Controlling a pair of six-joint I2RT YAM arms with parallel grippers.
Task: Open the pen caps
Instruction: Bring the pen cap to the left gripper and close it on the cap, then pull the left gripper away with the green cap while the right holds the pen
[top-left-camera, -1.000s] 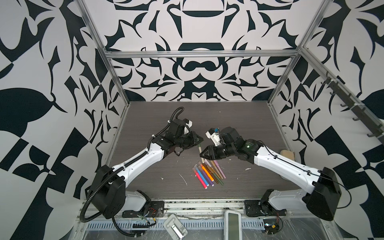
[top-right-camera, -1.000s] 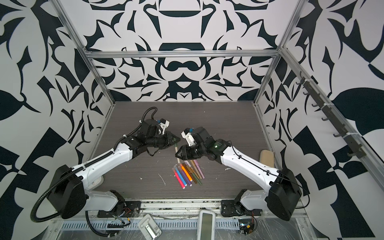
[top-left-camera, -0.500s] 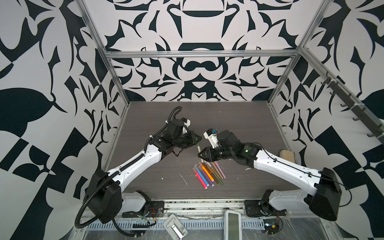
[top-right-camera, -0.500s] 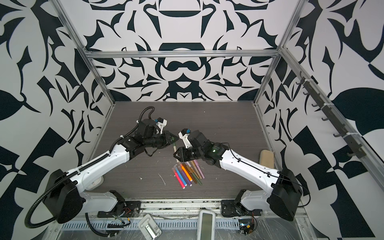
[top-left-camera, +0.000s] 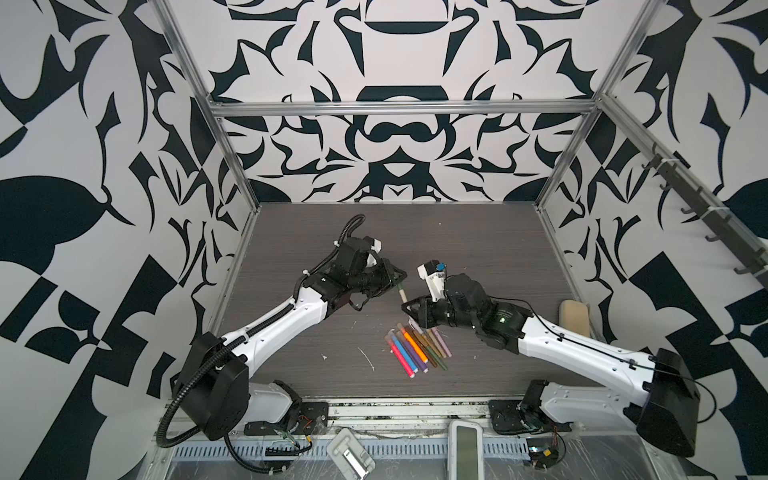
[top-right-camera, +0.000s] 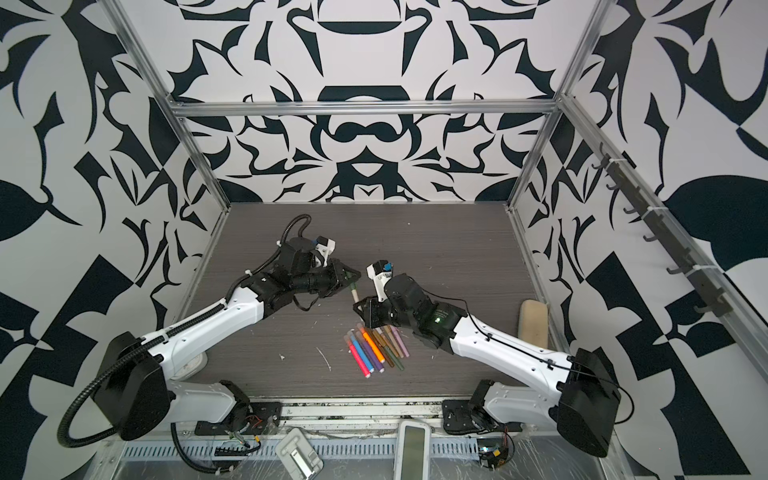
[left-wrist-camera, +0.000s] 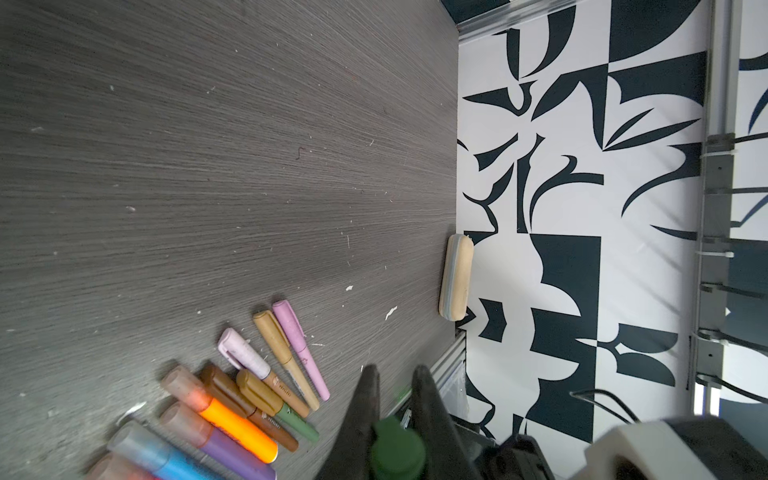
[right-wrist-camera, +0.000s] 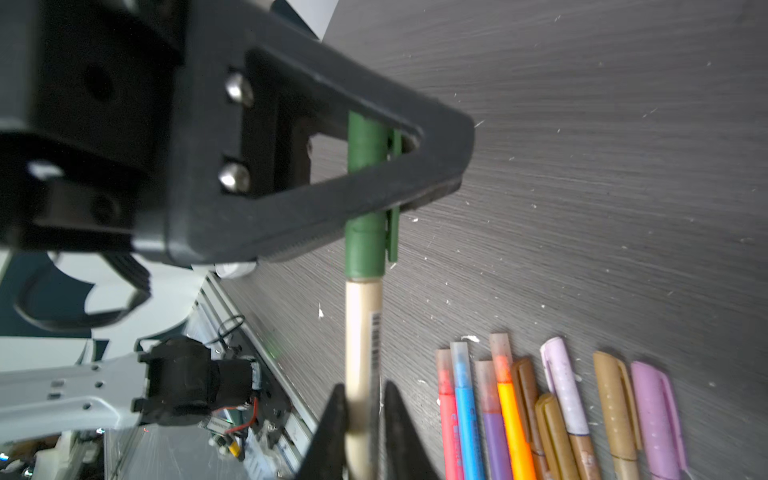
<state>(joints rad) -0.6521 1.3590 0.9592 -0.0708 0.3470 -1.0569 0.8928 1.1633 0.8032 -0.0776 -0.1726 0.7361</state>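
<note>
The left tool (top-left-camera: 398, 277) pinches the green cap (right-wrist-camera: 365, 245); the right tool (top-left-camera: 409, 309) clamps the cream barrel (right-wrist-camera: 363, 332), apparently squarely. Pull straight apart, no bending.

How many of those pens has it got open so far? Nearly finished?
Barely begun. Done: nothing I can see; the pens in the pile all wear their caps. In hand: the left gripper clamps the green cap while the right gripper grips the same pen's cream barrel; the two are not yet apart. Left: pulling this one, then the whole pile.
</note>
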